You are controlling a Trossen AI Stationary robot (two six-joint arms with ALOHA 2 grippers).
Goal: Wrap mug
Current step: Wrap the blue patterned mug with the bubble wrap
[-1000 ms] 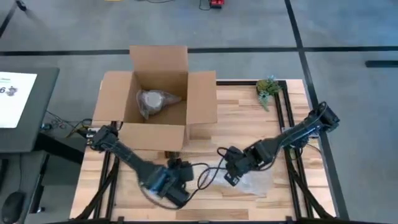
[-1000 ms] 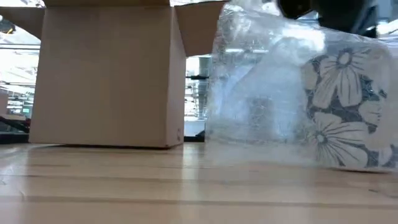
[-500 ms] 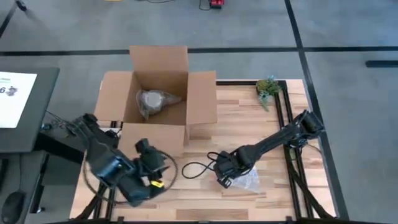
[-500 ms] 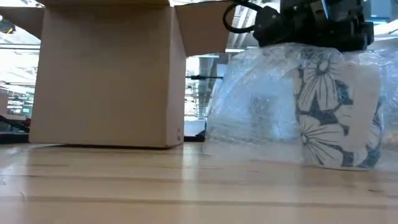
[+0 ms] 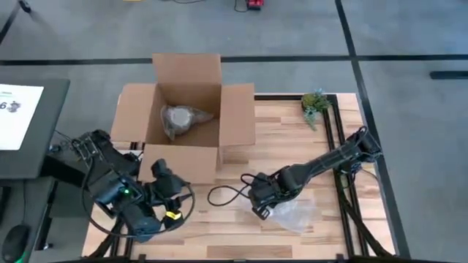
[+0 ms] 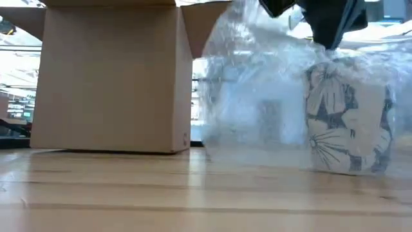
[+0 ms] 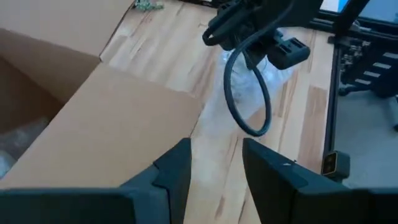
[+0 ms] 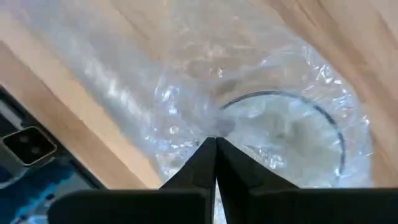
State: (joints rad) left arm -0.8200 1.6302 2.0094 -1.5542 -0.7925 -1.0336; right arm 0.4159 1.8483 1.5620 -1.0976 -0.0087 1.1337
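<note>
Wooden table (image 5: 241,234) with cardboard box (image 5: 186,117), wrapped mug (image 6: 347,119), plant (image 5: 315,104).

Floor (image 5: 409,44): you see grey, crossed by dark lines.
Tabletop (image 5: 285,139): pale wooden planks on a black frame.
Side desk (image 5: 33,131): dark, carrying a white sheet of paper.
Room behind (image 6: 13,77): bright, windowed.
</note>
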